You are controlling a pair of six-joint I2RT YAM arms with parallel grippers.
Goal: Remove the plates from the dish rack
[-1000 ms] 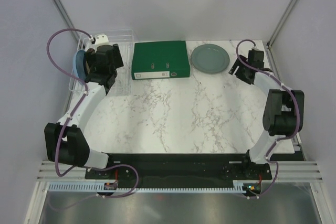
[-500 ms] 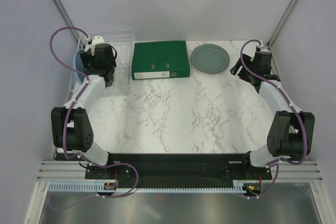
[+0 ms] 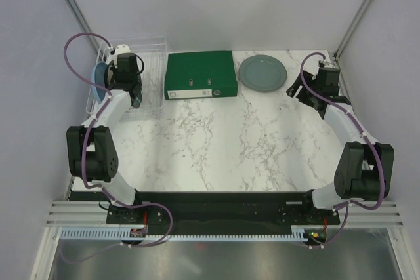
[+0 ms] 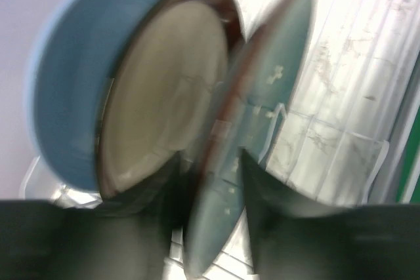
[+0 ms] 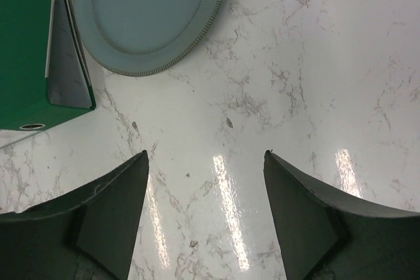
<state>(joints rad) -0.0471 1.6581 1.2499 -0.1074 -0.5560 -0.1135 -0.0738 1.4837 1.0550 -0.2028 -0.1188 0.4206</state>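
Left gripper (image 3: pixel 125 78) has nudged in over the rack (image 3: pixel 154 44), right gripper (image 3: pixel 298 88) has eased back from the grey-green plate (image 3: pixel 262 73) on the table (image 3: pixel 230 142); left wrist, blurred: fingers (image 4: pixel 295 227) straddle the dark plate (image 4: pixel 275 77) rim, cream plate (image 4: pixel 164 90) and blue plate (image 4: pixel 65 96) to its left, grip unclear; right wrist: jaws apart over marble, grey-green plate ahead-left.

A green binder (image 3: pixel 200 75) is laid flat at the far edge of a white marble-patterned table (image 3: pixel 223 149). Its spine, on which one white label is seen, is turned toward the near side. The table is enclosed by pale walls (image 3: pixel 216 4).
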